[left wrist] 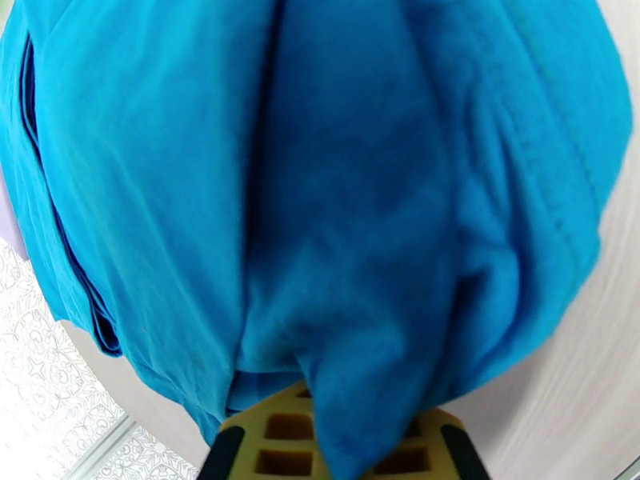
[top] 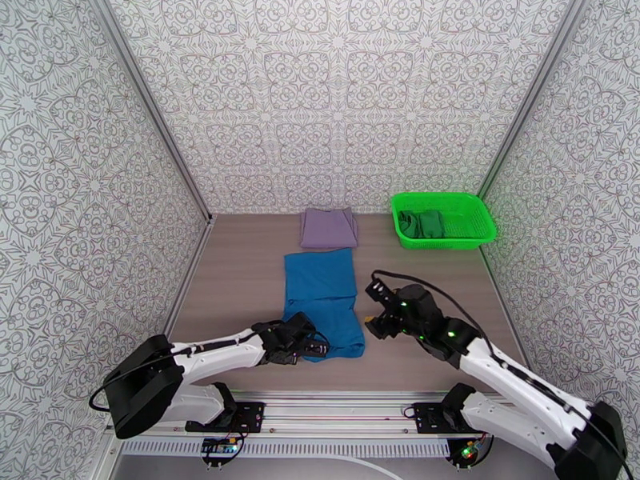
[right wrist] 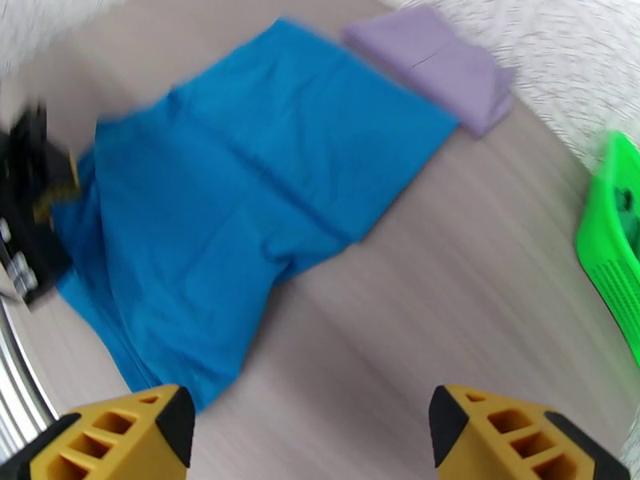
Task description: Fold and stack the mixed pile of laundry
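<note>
**Left gripper pinches the blue shirt's near corner**

The blue shirt lies mid-table as a long folded strip, smooth at the far end and creased and wider at the near end. The left gripper is clamped on its near left corner. The right gripper hangs with fingers apart beside the shirt's right edge. The lavender garment sits neatly folded just beyond. The dark green garment is bunched in the basket.
</note>
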Controlling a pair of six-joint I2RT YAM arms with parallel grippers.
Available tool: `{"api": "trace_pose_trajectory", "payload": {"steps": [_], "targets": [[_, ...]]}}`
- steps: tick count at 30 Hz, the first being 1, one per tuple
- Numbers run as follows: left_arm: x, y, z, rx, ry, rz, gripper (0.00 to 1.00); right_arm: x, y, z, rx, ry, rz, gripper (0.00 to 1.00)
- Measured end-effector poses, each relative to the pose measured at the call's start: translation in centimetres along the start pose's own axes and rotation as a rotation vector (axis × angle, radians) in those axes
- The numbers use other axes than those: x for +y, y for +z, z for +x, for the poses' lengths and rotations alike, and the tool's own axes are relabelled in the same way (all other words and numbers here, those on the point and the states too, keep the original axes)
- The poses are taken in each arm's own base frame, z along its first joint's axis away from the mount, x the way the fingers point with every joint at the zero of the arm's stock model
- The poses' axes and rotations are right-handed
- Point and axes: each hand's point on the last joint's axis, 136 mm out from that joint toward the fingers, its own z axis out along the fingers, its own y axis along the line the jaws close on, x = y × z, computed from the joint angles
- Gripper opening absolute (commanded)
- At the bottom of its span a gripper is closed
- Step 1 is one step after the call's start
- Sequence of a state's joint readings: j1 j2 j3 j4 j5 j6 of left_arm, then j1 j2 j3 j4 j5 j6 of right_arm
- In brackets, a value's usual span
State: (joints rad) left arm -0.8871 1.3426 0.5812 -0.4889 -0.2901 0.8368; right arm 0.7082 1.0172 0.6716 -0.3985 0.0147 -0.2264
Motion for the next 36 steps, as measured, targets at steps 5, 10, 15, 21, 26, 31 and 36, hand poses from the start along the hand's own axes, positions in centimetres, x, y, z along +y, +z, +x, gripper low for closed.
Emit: {"api": "trace_pose_trajectory", "payload": {"steps": [5, 10, 15, 21, 26, 31, 36], "targets": [[1.3, -1.9, -0.2, -0.047, -0.053, -0.063, 0.0, 2.1, 1.4, 0.9, 0.054, -0.203, -0.048, 0.81], [2.0, -4.2, 0.8, -0.107, -0.095, -0.145, 0.0, 4.8, 1.4, 1.1, 0.029, -0.408, -0.14, 0.84], [1.9, -5.2, 3.3, -0.117, -0.164, -0.159, 0.0, 8.9, 1.7, 3.0, 0.039, -0.621, -0.246, 0.85], [2.0, -5.9, 3.9, -0.139, -0.187, -0.16, 0.0, 11.1, 3.0, 4.1, 0.047, -0.756, -0.294, 0.86], [1.5, -5.6, 4.0, -0.141, -0.186, -0.14, 0.0, 13.2, 4.4, 4.9, 0.046, -0.847, -0.327, 0.85], [1.5, -5.7, 4.0, -0.148, -0.191, -0.141, 0.0, 14.1, 6.7, 6.3, 0.051, -0.905, -0.318, 0.79], [1.5, -5.8, 4.0, -0.154, -0.195, -0.14, 0.0, 13.9, 8.8, 4.2, -0.038, -0.931, -0.208, 0.39]]}}
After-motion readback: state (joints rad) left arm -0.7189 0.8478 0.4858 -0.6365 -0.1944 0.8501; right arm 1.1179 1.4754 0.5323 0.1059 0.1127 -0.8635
